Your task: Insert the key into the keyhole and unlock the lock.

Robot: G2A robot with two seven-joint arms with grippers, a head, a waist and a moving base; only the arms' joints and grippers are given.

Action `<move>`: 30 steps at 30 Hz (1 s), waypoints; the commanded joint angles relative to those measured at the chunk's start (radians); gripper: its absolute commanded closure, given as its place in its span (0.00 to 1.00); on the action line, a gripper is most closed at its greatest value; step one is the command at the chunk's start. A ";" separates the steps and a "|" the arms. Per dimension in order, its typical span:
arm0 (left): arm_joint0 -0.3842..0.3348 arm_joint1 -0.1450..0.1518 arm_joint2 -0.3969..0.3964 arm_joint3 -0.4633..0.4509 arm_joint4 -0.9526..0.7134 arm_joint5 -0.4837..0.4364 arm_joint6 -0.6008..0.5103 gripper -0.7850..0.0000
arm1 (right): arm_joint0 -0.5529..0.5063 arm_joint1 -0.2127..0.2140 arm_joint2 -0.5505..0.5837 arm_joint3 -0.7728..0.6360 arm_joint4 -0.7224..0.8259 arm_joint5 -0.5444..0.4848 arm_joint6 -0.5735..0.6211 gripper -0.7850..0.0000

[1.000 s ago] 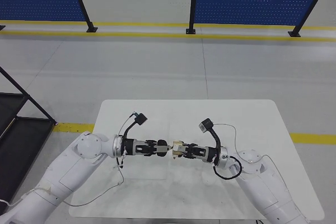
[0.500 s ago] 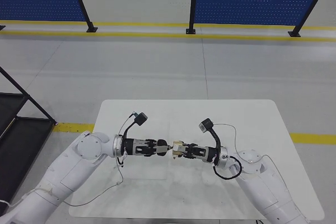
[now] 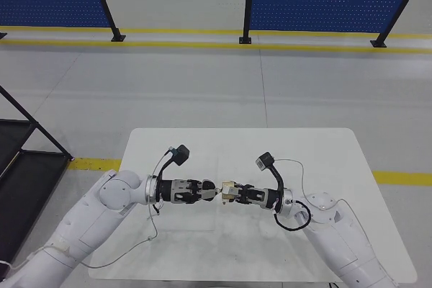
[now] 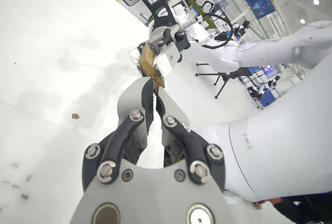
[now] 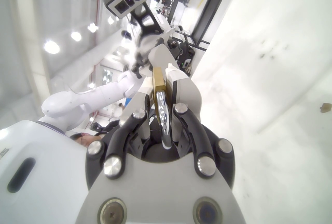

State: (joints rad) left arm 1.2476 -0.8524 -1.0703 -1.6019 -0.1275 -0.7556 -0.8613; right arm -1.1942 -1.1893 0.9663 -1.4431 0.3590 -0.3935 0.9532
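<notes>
Movement over the last second is slight and confined to the left arm. In the top view its wrist has rolled a little and its elbow has shifted, while the left gripper (image 3: 211,189) has stayed nose to nose with the right gripper (image 3: 230,191) above the white table (image 3: 309,158). The right arm has not moved. This reads as the start of a turning motion rather than a fresh approach, so insertion is probably done or nearly done, and unlocking is the step in hand. In the left wrist view the black pads (image 4: 148,95) of the left gripper are pressed together on something thin, taken to be the key, which they hide. Touching their tips is the brass padlock (image 4: 145,60). Farther right, the white fingers (image 5: 181,85) of the right gripper are clamped on the padlock's two flat sides, and its chrome shackle (image 5: 164,111) runs back between them toward the wrist. The only receptacle here is the padlock's keyhole, on the end facing the left fingertips. Whether the blade sits fully inside it cannot be told, nor whether the shackle has sprung free. A small brown speck (image 4: 75,116) lies on the table, well apart from both sets of fingers.
</notes>
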 commanded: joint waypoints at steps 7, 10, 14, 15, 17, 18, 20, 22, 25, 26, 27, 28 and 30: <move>0.013 -0.001 -0.013 -0.010 0.047 -0.015 0.039 1.00 | 0.000 0.000 0.000 0.000 0.000 0.000 0.000 1.00; 0.015 -0.002 -0.014 -0.016 0.072 -0.024 0.053 1.00 | 0.000 0.000 0.000 0.000 0.000 0.000 0.000 1.00; 0.015 -0.003 -0.019 -0.021 0.113 -0.044 0.071 1.00 | 0.000 0.000 0.000 0.000 0.000 0.000 0.000 1.00; 0.017 -0.003 -0.021 -0.023 0.124 -0.048 0.076 1.00 | 0.000 0.000 0.000 0.000 0.000 0.000 0.000 1.00; 0.020 -0.004 -0.024 -0.027 0.145 -0.057 0.087 1.00 | 0.000 0.000 0.000 0.000 0.000 0.000 0.000 1.00; 0.022 -0.004 -0.026 -0.030 0.154 -0.061 0.092 1.00 | 0.000 0.000 0.000 0.000 0.000 0.000 0.000 1.00; 0.026 -0.004 -0.029 -0.033 0.172 -0.066 0.104 1.00 | 0.000 0.000 0.000 0.000 0.000 0.000 0.000 1.00; 0.028 -0.004 -0.032 -0.036 0.184 -0.071 0.114 1.00 | 0.000 0.000 0.000 0.000 0.000 0.000 0.000 1.00; 0.031 -0.005 -0.031 -0.038 0.194 -0.069 0.121 1.00 | 0.000 0.000 0.000 0.000 0.000 0.000 0.000 1.00; 0.031 -0.005 -0.030 -0.038 0.190 -0.064 0.121 1.00 | 0.000 0.000 0.000 0.000 0.000 0.000 0.000 1.00; 0.031 -0.005 -0.029 -0.037 0.185 -0.059 0.118 1.00 | 0.000 0.000 0.000 0.000 0.000 0.000 0.000 1.00; 0.029 -0.005 -0.029 -0.037 0.178 -0.053 0.117 1.00 | 0.000 0.000 0.000 0.000 0.000 0.000 0.000 1.00; 0.027 -0.005 -0.029 -0.034 0.165 -0.045 0.111 0.62 | 0.000 0.000 0.000 0.000 0.000 0.000 0.000 1.00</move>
State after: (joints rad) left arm 1.2756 -0.8575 -1.0993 -1.6375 0.0446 -0.8040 -0.7472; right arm -1.1942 -1.1893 0.9663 -1.4431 0.3590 -0.3935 0.9532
